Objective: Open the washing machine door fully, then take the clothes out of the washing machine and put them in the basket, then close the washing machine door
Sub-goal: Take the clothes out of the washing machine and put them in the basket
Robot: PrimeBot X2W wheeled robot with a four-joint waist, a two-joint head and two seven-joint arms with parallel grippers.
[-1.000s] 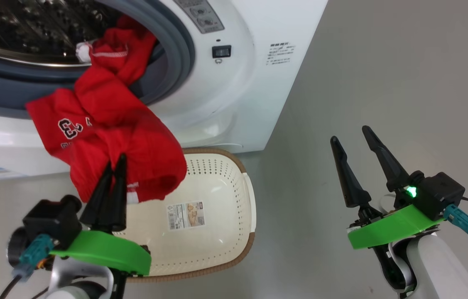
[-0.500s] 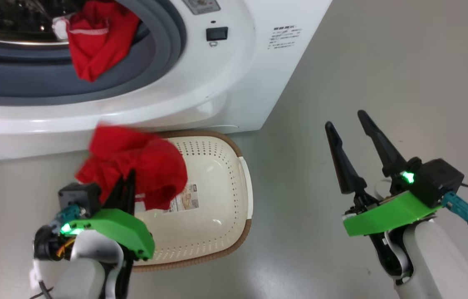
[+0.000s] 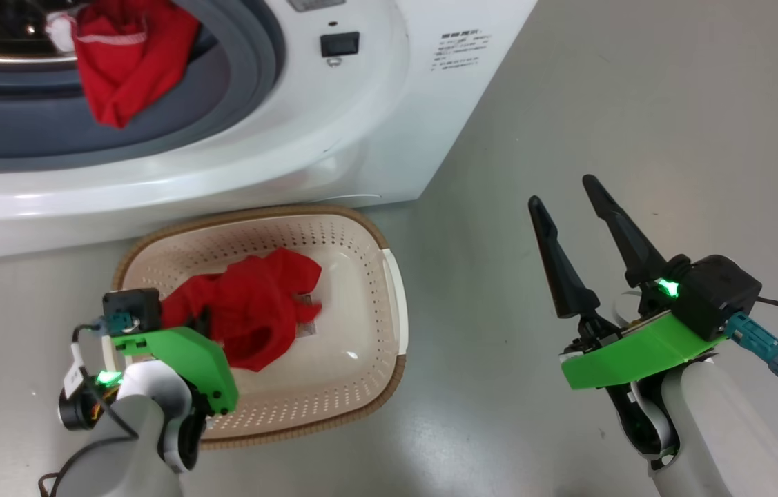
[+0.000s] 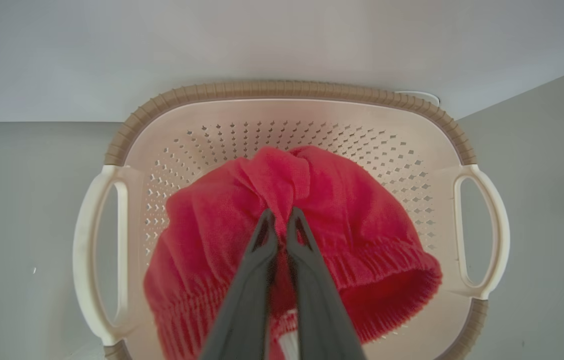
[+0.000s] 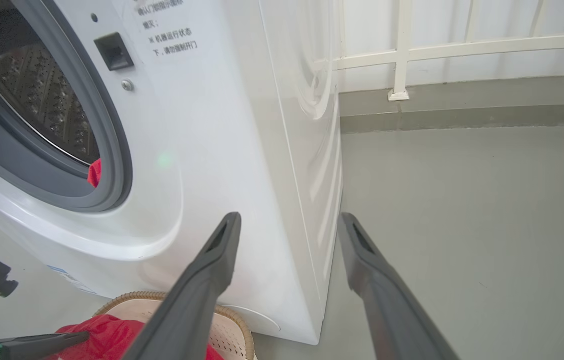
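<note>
The red garment (image 3: 250, 317) lies in the basket (image 3: 394, 304), inside its brown rim, with the left tool (image 4: 282, 216) clamped on a fold. The basket's far edge is just beside the washing machine (image 3: 361, 138), where a 2nd red garment (image 3: 119, 62) drapes over the grey seal (image 3: 250, 59). The right tool (image 3: 561, 190), fingers apart, hovers over bare floor (image 3: 637, 103) well right of the basket.

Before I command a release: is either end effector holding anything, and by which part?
The left end effector pinches the red garment by a bunched fold near its middle, over the basket. The right end effector is open, empty.
</note>
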